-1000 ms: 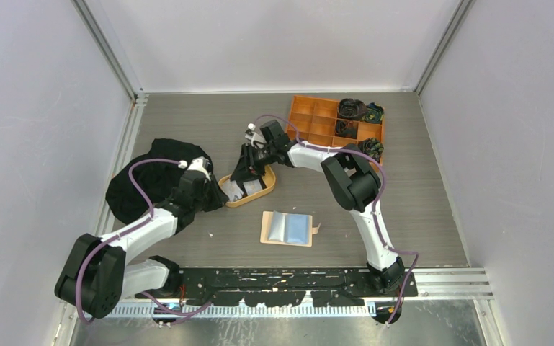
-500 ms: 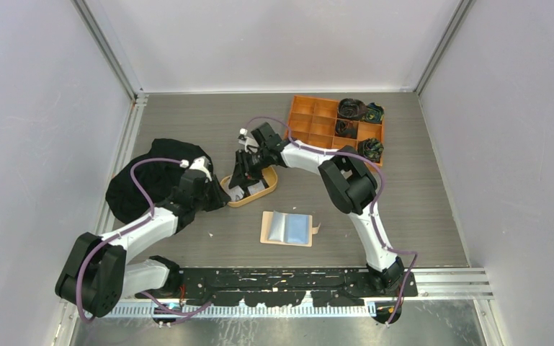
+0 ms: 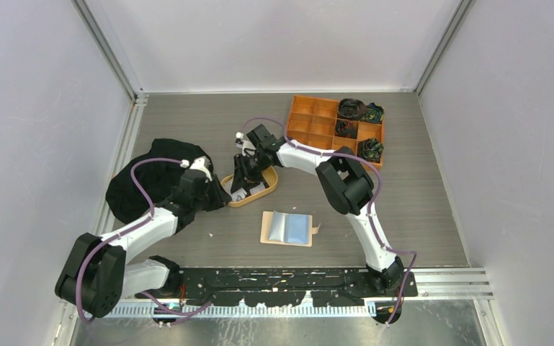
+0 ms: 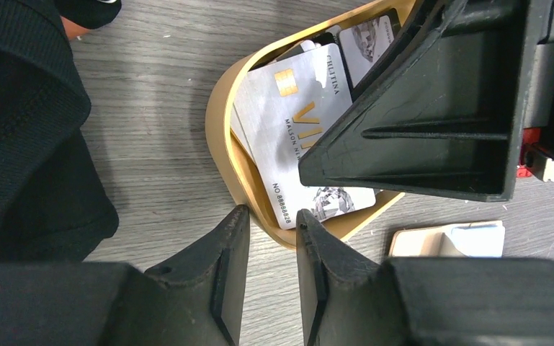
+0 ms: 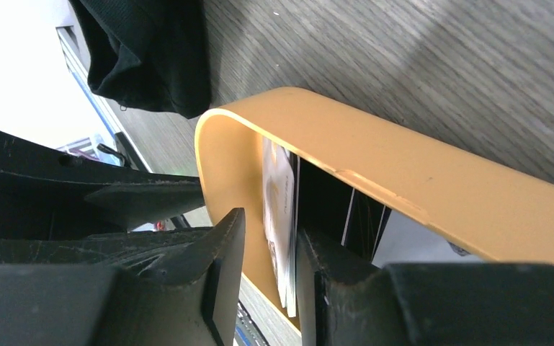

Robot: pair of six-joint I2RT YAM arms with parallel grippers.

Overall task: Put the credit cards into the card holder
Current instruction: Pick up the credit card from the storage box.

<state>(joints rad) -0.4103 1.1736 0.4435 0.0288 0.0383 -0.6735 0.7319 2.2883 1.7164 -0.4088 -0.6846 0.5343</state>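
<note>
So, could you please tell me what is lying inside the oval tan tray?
A silver-grey card lies on top, with a pale printed card showing beyond it; the right hand covers the rest of the tray.

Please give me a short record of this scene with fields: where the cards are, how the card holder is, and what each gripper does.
tray: oval tan tray, cards inside
grey-white card: grey-white card in the tan tray, over other cards
card holder: card holder open, flat on the table, apart from the tray
blue sleeves: blue plastic sleeves on the holder's right half
left gripper: left gripper, fingers either side of the tray's end rim; grip uncertain
right gripper: right gripper inside the tray, fingers either side of the grey-white card; grip uncertain
other: orange compartment box; black cloth
</note>
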